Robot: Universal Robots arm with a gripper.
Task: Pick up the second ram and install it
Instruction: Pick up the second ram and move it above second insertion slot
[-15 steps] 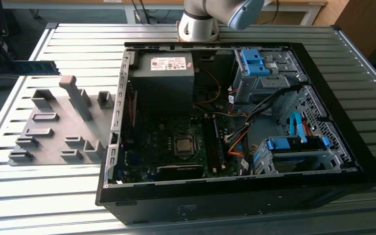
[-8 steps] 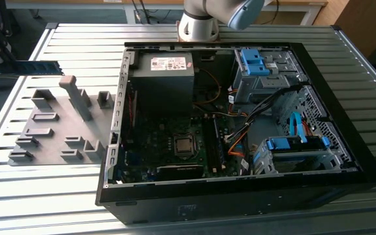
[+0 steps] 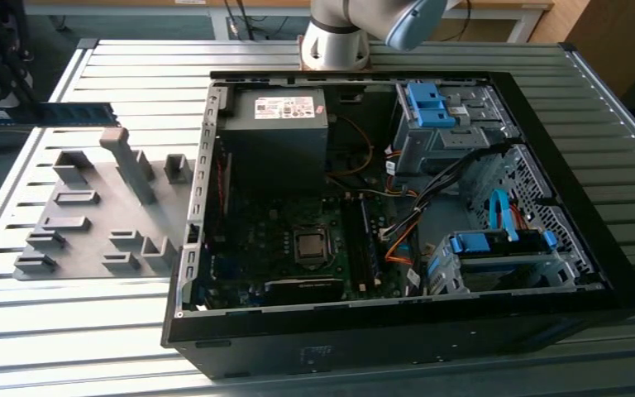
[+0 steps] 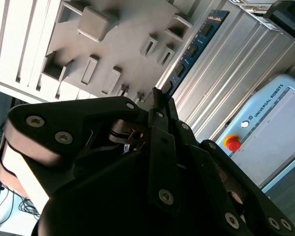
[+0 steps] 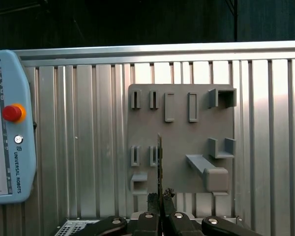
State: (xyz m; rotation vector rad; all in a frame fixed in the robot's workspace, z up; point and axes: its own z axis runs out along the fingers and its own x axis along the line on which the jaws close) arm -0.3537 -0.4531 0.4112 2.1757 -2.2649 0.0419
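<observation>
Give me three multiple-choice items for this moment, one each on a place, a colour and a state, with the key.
1. Where is the second ram?
A. plugged into a slot
B. clamped in the hand, held in the air
C. set down flat

2. What colour is the round button on the pendant?
A. green
B. blue
C. red

3. How is the computer case?
A. open, its inside exposed
B. closed by a side panel
C. wrapped in a cover

Key:
1 B: both wrist views show the hand shut on the stick.
2 C: the button is red in both wrist views.
3 A: the exterior view shows the motherboard inside.
</observation>
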